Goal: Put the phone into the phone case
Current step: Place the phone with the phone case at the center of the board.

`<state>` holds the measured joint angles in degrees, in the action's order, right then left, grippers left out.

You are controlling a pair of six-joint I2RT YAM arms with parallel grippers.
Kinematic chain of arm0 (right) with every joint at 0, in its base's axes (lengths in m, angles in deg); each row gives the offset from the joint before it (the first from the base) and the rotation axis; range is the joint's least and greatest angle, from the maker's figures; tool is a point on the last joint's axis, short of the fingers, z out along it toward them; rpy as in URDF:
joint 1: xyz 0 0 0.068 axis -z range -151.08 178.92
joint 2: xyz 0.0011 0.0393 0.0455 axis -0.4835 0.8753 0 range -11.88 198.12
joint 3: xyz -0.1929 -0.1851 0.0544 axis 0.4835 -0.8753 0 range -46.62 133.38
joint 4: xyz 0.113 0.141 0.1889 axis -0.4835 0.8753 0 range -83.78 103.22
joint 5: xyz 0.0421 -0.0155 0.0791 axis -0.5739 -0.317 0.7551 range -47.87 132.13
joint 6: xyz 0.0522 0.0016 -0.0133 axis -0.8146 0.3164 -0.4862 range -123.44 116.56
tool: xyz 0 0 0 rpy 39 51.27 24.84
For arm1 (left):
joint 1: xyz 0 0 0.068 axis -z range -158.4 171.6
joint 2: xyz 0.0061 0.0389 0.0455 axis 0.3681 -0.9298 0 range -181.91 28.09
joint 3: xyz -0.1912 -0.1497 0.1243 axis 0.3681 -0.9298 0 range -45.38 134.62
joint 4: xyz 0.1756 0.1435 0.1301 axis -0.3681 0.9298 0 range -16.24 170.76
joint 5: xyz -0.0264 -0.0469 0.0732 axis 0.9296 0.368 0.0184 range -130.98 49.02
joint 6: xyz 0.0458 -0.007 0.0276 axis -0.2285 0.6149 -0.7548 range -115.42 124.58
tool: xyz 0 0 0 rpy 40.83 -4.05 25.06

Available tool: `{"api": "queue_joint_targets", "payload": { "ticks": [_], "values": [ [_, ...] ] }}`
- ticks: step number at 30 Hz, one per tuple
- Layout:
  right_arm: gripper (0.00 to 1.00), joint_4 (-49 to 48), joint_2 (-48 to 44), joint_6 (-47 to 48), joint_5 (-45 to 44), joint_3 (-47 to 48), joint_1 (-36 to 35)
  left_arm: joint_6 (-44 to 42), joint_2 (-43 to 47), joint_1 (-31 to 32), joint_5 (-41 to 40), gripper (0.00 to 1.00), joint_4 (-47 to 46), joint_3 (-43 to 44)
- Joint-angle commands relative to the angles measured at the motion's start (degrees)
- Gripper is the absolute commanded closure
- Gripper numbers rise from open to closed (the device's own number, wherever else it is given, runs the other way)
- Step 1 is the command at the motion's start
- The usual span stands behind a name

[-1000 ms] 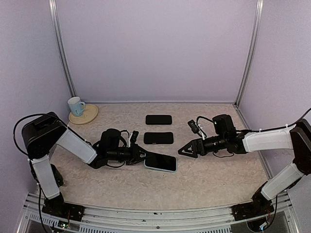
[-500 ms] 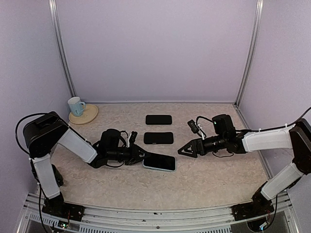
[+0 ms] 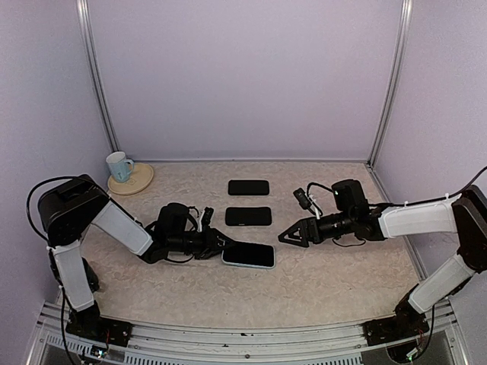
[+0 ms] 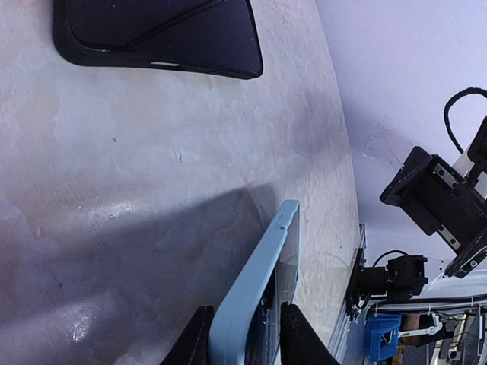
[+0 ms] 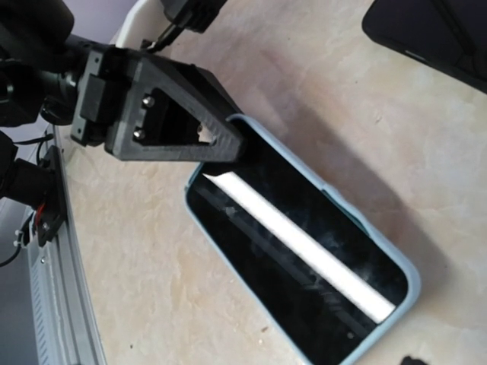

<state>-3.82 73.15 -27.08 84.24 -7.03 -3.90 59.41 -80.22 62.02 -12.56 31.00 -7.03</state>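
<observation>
Light-blue-cased phone point(image 3: 249, 255) lies flatter on the table than a second ago. Left gripper point(image 3: 221, 245) flanks its end, pinch or not unclear. Right gripper point(image 3: 291, 235) is spread and empty; a black flat slab point(image 3: 248, 216) lies just behind the phone.

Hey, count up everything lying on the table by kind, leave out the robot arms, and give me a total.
black slabs, phone or case unclear: 2
phone in light blue case: 1
mug: 1
coaster under the mug: 1
Total: 5
</observation>
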Motion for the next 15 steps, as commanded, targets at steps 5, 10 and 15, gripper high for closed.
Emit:
{"api": "queue_joint_targets", "payload": {
  "ticks": [5,10,15],
  "values": [
    [0.13,-0.91,0.83,-0.04,-0.58,-0.31,0.47,-1.12,-0.32,-0.61,-0.94,0.67,-1.18,0.67],
    [0.13,-0.97,0.92,-0.06,-0.49,-0.41,0.48,-1.22,-0.25,-0.61,-0.95,0.61,-0.61,0.81],
    [0.13,-1.5,1.16,-0.42,-0.21,-0.74,0.47,-2.26,0.96,-0.61,-2.94,0.49,3.18,1.11]
  ]
}}
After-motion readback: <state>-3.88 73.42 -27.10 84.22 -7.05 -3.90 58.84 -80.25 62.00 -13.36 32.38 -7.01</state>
